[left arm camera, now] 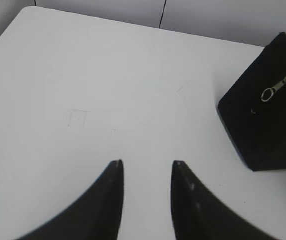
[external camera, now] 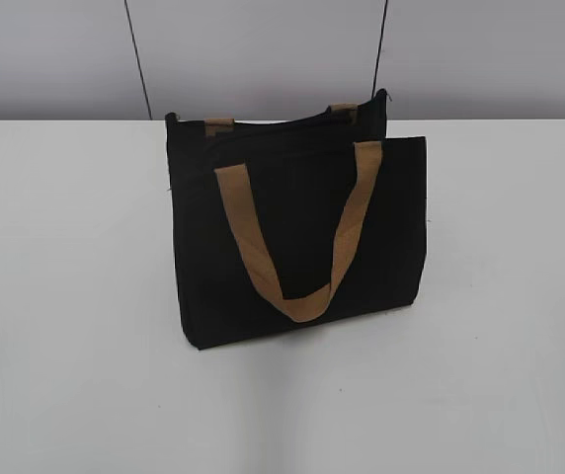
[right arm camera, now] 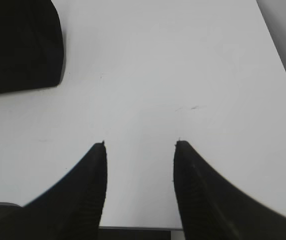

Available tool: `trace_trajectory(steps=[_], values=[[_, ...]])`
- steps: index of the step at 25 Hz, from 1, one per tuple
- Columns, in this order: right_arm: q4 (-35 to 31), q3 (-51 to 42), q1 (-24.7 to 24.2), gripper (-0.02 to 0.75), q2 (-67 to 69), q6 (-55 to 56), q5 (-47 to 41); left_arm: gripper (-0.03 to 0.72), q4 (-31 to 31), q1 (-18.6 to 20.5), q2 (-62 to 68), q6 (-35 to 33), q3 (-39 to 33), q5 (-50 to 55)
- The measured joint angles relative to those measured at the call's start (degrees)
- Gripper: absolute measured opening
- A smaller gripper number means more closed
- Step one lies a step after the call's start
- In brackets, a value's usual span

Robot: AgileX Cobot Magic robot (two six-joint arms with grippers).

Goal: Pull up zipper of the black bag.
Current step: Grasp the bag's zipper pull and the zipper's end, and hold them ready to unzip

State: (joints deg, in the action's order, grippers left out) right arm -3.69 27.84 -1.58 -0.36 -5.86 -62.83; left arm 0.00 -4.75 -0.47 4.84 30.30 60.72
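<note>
The black bag point(external camera: 292, 232) stands upright at the middle of the white table, with a tan strap handle point(external camera: 297, 237) hanging down its front. In the left wrist view the bag's end point(left arm camera: 263, 120) shows at the right, with the silver zipper pull tab point(left arm camera: 275, 90) dangling on it. My left gripper point(left arm camera: 147, 162) is open and empty over bare table, well left of the bag. In the right wrist view a corner of the bag point(right arm camera: 23, 45) is at the top left. My right gripper point(right arm camera: 140, 143) is open and empty, near the table's front edge. Neither gripper shows in the exterior view.
The white table point(external camera: 75, 296) ends at a grey back wall point(external camera: 263, 49). The table's right edge point(right arm camera: 283, 65) shows in the right wrist view and its far left corner point(left arm camera: 28, 12) in the left wrist view.
</note>
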Motion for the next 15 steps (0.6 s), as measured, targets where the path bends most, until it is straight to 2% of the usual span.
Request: trace_trajectory(steps=[15], values=[[0.0,0.0,0.0,0.347,0.0,0.0,0.0,0.246,0.0,0.0,0.0,0.0,0.0,0.0]])
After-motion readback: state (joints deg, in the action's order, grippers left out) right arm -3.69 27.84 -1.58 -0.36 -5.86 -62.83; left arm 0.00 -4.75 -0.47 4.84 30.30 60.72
